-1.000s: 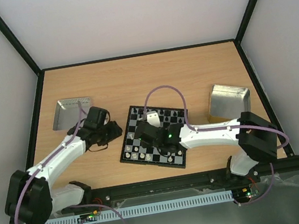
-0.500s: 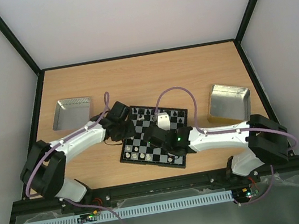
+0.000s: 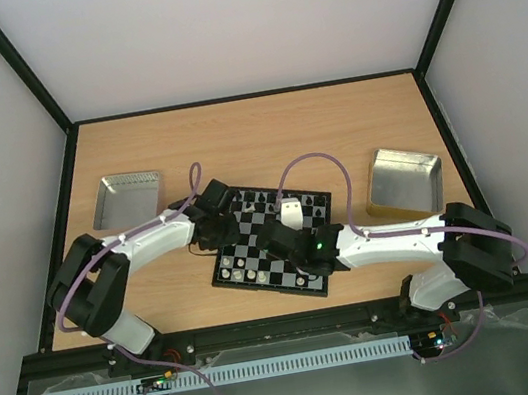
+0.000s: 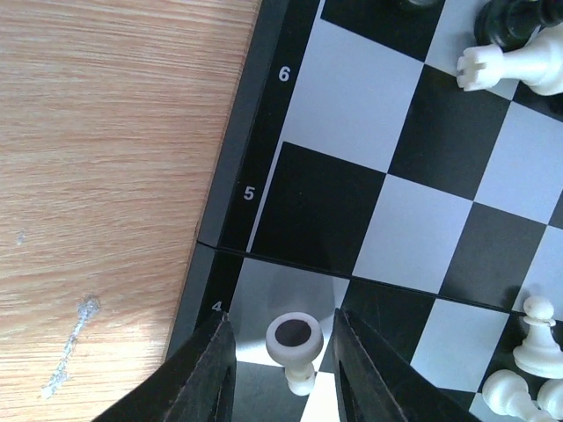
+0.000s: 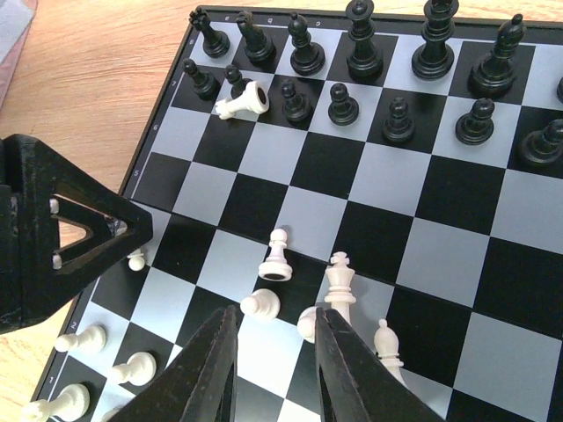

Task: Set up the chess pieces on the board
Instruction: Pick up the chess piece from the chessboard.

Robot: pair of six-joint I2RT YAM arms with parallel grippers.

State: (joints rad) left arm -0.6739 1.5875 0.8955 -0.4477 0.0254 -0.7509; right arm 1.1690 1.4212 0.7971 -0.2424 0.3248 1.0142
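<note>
Left hand (image 4: 283, 327): jaws partly open, straddling a white pawn (image 4: 293, 341) at the left edge of the board (image 4: 230, 189). It sits by the rank-4 mark, just in from the bare tabletop (image 4: 106, 176). A thin gap shows on each side of the pawn, so no contact that I can see. The pawn looks tipped, base ring toward the camera, head toward the wrist.

Step in hand, my read: grab this pawn and stand it on a white home square. To do it well:
- Centre the jaws first.
- Pinch the stem, not the rim of the base ring, or it may squirt out.
- Lift straight up before travelling.
- Expect to right it at set-down.
- Other white pieces (image 4: 535, 352) sit near on the right, so keep the outer finger off them.

Further right, black pieces (image 5: 361, 48) stand along the far rows, with one white piece (image 5: 242, 104) lying among them.

Right hand (image 5: 276, 338): jaws partly apart with nothing between them, hovering over loose white men. A fallen pawn (image 5: 260, 304) lies just ahead, and a tall white piece (image 5: 339, 280) lies on its side beside it. The two hands are near each other, so better to move one at a time.
</note>
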